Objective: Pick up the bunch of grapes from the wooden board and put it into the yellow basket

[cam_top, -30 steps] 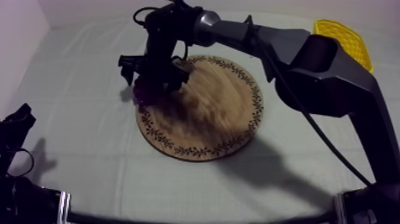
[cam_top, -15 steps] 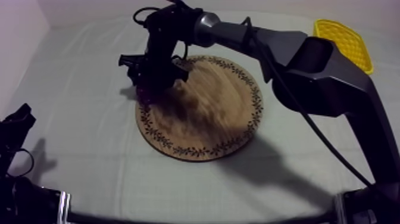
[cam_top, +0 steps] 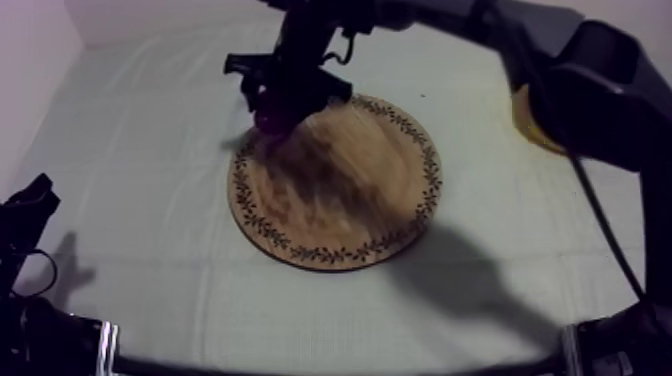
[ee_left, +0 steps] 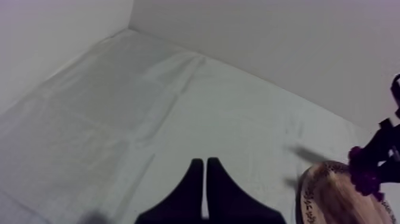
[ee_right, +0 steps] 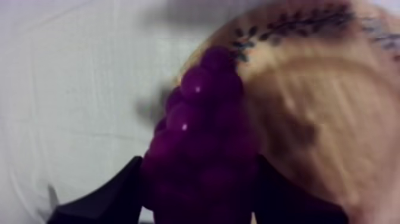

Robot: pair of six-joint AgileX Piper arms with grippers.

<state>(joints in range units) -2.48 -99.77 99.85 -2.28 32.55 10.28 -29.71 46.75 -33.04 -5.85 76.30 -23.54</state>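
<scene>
1. The right arm (cam_top: pixel 480 30) reached in from the upper right of the top view. It carried the right gripper (cam_top: pixel 285 95) over the far-left rim of the wooden board (cam_top: pixel 350 200).
2. That gripper was pinching the bunch of grapes (cam_top: pixel 270 118). In the right wrist view, its black fingers (ee_right: pixel 110 199) pressed against both flanks of the purple bunch, with the berries bulging between them.
3. The bunch hung across the board's patterned rim, partly over the wood and partly over the grey-white cloth (cam_top: pixel 150 150). A small shadow lay on the cloth just beside the bunch. Whether the lowest berries touched the board could not be told.
4. The board lay flat near the middle of the table. A dark shadow of the arm fell across the cloth to its lower right.
5. The yellow basket (cam_top: pixel 522 115) sat beyond the board's right side, mostly hidden behind the right arm. It was well apart from the grapes.
6. The left gripper (cam_top: pixel 28 205) sat low at the left edge of the top view, well away from the board.
7. In the left wrist view, the left gripper's fingers lay pressed together as a narrow wedge over bare cloth, with nothing between them.
8. The same view showed the board's rim farther off, with the grapes over it in the other arm's gripper.
</scene>
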